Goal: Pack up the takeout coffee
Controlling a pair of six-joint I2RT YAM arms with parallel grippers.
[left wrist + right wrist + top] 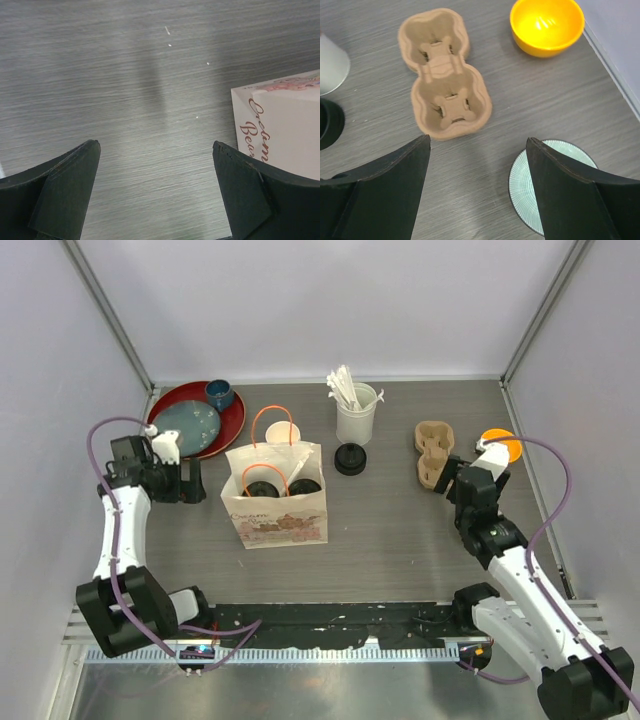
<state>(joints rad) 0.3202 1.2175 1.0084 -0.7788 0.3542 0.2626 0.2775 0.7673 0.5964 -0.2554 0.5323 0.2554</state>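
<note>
A white paper bag point(275, 502) with orange handles stands left of centre. Two round black lids point(262, 486) point(305, 485) show inside its open top, side by side; the cups under them are hidden. A white open cup point(283, 433) stands just behind the bag. A loose black lid point(350, 458) lies on the table to its right and shows at the edge of the right wrist view point(327, 122). My left gripper point(190, 482) point(155, 165) is open and empty, left of the bag, whose corner point(280, 125) shows. My right gripper point(447, 480) point(477, 150) is open and empty, just in front of the tan carrier.
The tan pulp carrier point(433, 453) point(445, 80) lies empty at the right. An orange bowl point(500, 445) point(547, 25) sits beyond it, a teal plate point(545, 195) under my right fingers. A white cylinder of sticks point(357, 410) stands at the back. A red tray point(232, 425) with dishes sits back left.
</note>
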